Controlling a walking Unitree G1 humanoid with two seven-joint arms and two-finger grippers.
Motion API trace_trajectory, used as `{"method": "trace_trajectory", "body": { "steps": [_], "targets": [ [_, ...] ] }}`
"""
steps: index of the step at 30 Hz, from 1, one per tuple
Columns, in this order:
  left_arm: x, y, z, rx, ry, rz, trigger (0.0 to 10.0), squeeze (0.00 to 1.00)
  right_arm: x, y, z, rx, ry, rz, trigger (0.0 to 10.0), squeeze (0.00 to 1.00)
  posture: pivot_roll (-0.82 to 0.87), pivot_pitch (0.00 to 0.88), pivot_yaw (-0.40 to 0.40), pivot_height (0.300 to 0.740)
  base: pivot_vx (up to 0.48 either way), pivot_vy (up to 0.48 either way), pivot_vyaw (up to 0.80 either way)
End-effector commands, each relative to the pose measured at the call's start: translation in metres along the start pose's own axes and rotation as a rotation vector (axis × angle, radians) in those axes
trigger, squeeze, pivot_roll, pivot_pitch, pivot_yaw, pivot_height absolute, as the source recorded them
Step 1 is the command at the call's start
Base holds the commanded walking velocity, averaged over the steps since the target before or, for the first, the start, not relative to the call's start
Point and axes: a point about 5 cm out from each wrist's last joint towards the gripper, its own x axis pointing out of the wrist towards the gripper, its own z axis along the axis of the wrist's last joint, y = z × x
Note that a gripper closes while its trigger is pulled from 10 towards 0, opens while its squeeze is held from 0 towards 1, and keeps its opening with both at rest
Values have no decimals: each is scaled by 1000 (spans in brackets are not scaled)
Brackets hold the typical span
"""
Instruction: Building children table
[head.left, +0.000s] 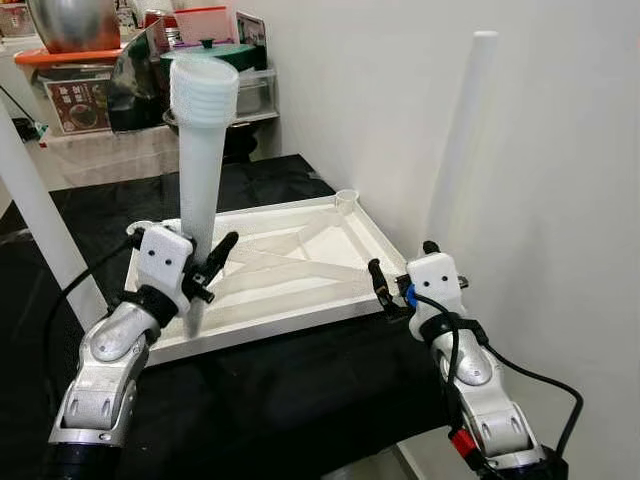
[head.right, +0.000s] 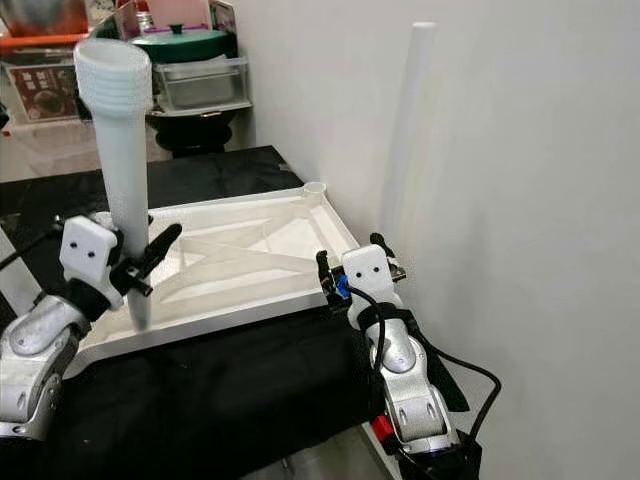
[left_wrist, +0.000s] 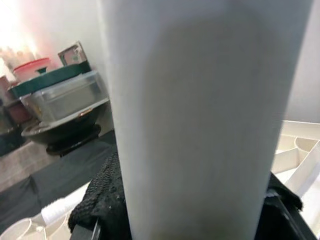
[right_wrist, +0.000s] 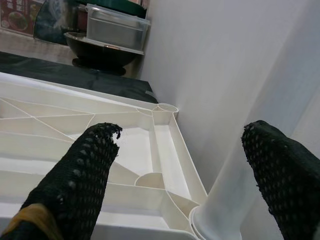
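Note:
A white table top (head.left: 300, 290) lies upside down on a black-covered surface, ribs facing up. My left gripper (head.left: 203, 272) is shut on a white table leg (head.left: 200, 170), held upright with its threaded end on top and its narrow end over the top's front left area. In the left wrist view that leg (left_wrist: 200, 125) sits between the black pads. My right gripper (head.left: 404, 266) is open at the front right corner. Another white leg (head.left: 462, 140) stands upright there, its base (right_wrist: 217, 220) in the corner socket, between the spread fingers (right_wrist: 80, 175).
A third white leg (head.left: 40, 220) stands at the left. An empty round socket (head.left: 347, 197) sits at the far right corner. The white wall (head.left: 560, 200) runs close along the right. Shelves with a dark bowl (right_wrist: 100, 47), boxes and a pot stand behind.

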Motion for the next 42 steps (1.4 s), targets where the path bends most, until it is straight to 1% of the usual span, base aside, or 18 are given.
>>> {"method": "trace_trajectory", "body": {
  "steps": [1,9,10,11,14,15,17,20,23,25,27,28,29,32,34,36,41,42],
  "targets": [
    [-2,8,-4,-24,2,34,10000,0,-2,-3,-1,6,-6,-6,10000,0,-12,0,-5,740,0,0,0],
    [-6,15,-15,-62,46,113,10000,0,-3,-3,-2,0,0,1,10000,0,-20,0,-7,740,0,0,0],
    [-8,20,-19,-99,82,192,10000,0,-3,-4,-2,-3,5,2,10000,0,-21,0,-7,740,0,0,0],
    [-8,20,-19,-99,82,192,10000,0,-3,-4,-2,-3,5,2,10000,0,-21,0,-7,740,0,0,0],
    [-10,21,-20,-165,95,261,10000,0,-3,-4,-3,-6,12,2,10000,0,-18,0,-9,740,0,0,0],
    [-11,20,-19,-191,92,275,10000,0,-3,-4,-4,-7,13,-4,10000,0,-14,0,-11,740,0,0,0],
    [-12,12,-15,-249,80,290,10000,0,0,-9,-1,-3,7,-43,10000,0,-10,0,-14,740,0,0,0],
    [-13,3,-14,-245,79,273,10000,0,3,-17,2,-4,-8,-98,10000,0,-6,0,-17,740,0,0,0],
    [-11,-5,-14,-285,86,266,10000,0,8,-29,4,-18,-15,-151,10000,0,-3,0,-16,740,0,0,0],
    [-10,-8,-13,-291,85,256,10000,0,9,-32,4,-21,-13,-162,10000,0,-2,0,-16,740,0,0,0],
    [-9,-10,-12,-292,82,241,10000,0,11,-36,3,-28,-2,-170,10000,0,0,0,-17,740,0,0,0],
    [-7,-14,-8,-293,80,208,10000,0,15,-41,-2,-40,41,-186,10000,0,7,0,-21,740,0,0,0],
    [-6,-15,-7,-295,83,199,10000,0,16,-43,-4,-43,56,-191,10000,0,10,0,-22,740,0,0,0],
    [-6,-16,-4,-292,88,189,10000,0,20,-43,-9,-31,91,-186,10000,0,15,0,-23,740,0,0,0],
    [-8,-15,-5,-285,101,189,10000,0,24,-42,-10,5,104,-178,10000,0,22,0,-26,740,0,0,0],
    [-10,-14,-8,-283,123,191,10000,0,33,-38,-7,44,95,-150,10000,0,25,0,-26,740,0,0,0],
    [-12,-17,-12,-285,149,178,10000,0,41,-36,-3,45,76,-123,10000,0,27,0,-29,740,0,0,0],
    [-14,-20,-15,-269,184,160,10000,0,48,-35,-1,48,74,-104,9961,0,32,0,-33,740,0,0,0]
  ]
}}
